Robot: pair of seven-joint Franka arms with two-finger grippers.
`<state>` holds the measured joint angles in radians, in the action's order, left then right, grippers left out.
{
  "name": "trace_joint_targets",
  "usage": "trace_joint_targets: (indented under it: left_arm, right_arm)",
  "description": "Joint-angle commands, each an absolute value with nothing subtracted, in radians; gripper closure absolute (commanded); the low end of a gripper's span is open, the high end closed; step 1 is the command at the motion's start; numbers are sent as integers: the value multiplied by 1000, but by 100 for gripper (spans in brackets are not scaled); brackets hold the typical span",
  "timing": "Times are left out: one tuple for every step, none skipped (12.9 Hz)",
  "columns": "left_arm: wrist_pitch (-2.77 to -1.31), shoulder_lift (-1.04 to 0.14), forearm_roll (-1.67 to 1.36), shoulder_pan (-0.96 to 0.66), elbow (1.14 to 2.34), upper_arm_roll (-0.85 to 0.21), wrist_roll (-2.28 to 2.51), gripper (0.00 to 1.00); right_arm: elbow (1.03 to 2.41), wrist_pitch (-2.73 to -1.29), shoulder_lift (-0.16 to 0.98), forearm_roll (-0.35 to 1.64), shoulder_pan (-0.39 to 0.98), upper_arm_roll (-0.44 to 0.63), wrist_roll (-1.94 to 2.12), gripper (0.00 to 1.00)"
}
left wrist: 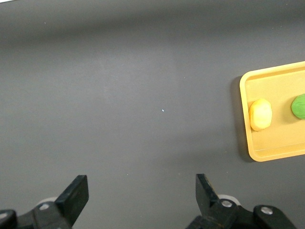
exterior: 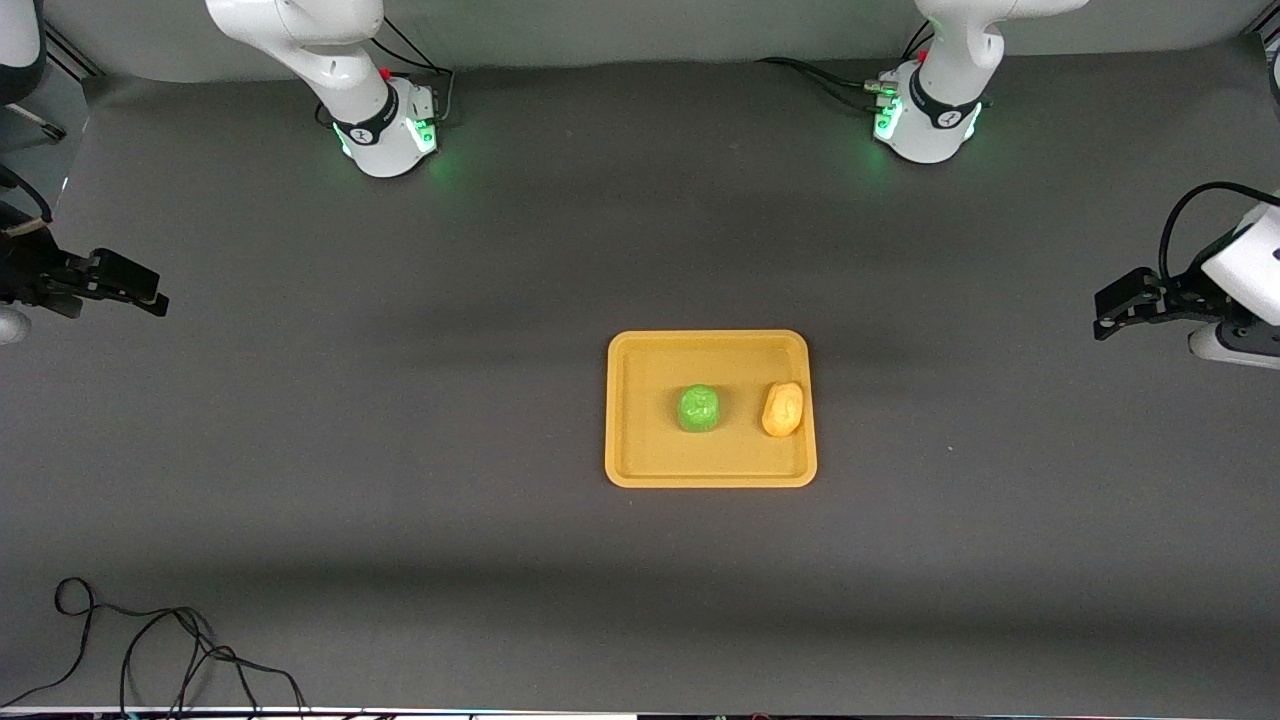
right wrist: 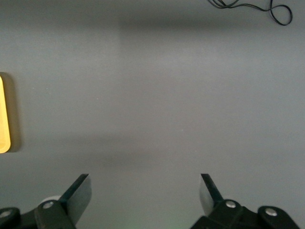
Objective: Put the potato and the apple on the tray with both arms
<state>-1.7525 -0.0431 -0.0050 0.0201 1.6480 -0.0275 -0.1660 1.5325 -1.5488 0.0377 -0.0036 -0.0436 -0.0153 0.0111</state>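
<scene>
The yellow-orange tray point(exterior: 640, 460) lies on the dark table. The green apple point(exterior: 699, 408) rests near its middle. The yellow-orange potato point(exterior: 783, 409) lies beside the apple, toward the left arm's end, by the rim. My left gripper point(exterior: 1108, 312) is open and empty, up over bare table at the left arm's end; its wrist view shows the tray point(left wrist: 267, 148), potato point(left wrist: 260, 114) and apple point(left wrist: 299, 106) beside the open gripper point(left wrist: 142, 191). My right gripper point(exterior: 150, 295) is open and empty over bare table at the right arm's end; its wrist view shows the gripper point(right wrist: 144, 191) and the tray's edge point(right wrist: 4, 119).
A black cable point(exterior: 150, 650) lies looped on the table near the front camera at the right arm's end; it also shows in the right wrist view point(right wrist: 267, 7). Both white bases, right point(exterior: 390, 130) and left point(exterior: 925, 120), glow green.
</scene>
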Motion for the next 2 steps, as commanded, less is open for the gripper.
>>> trace_joint_targets:
  left_arm:
    - [-1727,-55,-11,12,1617,-23,-153,0]
    - [-1727,-55,-11,15,1617,-23,-158,0]
  right_arm:
    - [1540,-1543,25,41,-41,-11,15,0]
    - [1540,-1543,25,41,-43,-9,14,0]
